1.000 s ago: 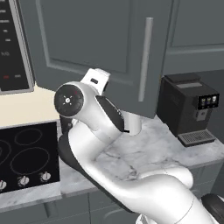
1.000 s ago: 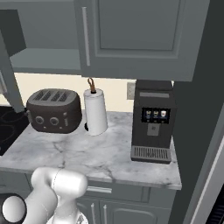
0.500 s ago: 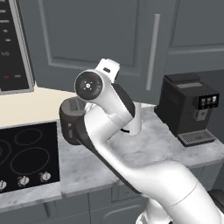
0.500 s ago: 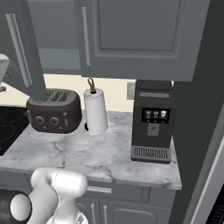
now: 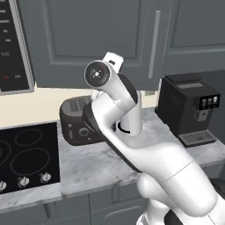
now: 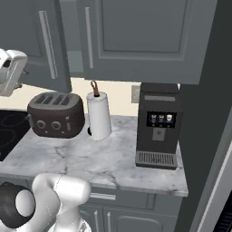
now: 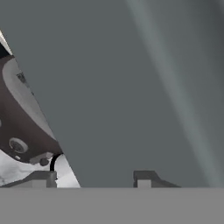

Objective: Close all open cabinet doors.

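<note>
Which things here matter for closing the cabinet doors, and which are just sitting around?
For the job:
- open cabinet door
- its bar handle
- gripper, close against the door face

Just sitting around:
- toaster
- paper towel roll
- coffee machine
- stovetop
- marble counter
</note>
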Tool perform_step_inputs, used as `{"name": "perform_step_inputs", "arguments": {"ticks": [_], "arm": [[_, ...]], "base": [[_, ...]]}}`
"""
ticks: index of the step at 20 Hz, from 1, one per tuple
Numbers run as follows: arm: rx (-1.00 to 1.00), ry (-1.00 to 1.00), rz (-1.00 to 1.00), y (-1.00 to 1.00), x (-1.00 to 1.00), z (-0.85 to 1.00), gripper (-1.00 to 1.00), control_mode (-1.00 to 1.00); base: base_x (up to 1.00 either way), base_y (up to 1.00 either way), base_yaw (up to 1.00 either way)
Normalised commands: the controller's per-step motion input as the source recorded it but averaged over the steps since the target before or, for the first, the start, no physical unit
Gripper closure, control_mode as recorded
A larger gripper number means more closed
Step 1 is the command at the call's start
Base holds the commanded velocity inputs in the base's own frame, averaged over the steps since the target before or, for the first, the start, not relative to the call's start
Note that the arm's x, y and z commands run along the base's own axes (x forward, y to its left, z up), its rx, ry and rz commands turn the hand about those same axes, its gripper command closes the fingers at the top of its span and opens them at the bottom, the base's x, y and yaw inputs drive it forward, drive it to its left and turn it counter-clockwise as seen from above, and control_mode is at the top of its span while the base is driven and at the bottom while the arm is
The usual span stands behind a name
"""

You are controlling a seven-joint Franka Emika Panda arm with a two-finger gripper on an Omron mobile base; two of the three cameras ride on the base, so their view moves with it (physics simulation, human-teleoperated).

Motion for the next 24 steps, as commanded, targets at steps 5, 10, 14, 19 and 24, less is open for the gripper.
{"name": "perform_step_inputs", "arguments": {"ticks": [5,10,14,19,24], "arm": [[0.0,0.02,0.0,-0.23,0.81,0.0,-1.0,-1.0],[0.0,0.03,0.0,-0.16,0.82,0.0,-1.0,-1.0],[0.0,0.05,0.0,-0.11,0.78,-0.03,-1.0,-1.0],[0.0,0.06,0.0,-0.03,0.56,-0.07,-1.0,-1.0],[0.0,0.06,0.0,0.0,0.32,-0.12,-1.0,-1.0]], "base": [[0.0,0.0,0.0],[0.0,0.0,0.0],[0.0,0.0,0.0],[0.0,0.0,0.0],[0.0,0.0,0.0]]}}
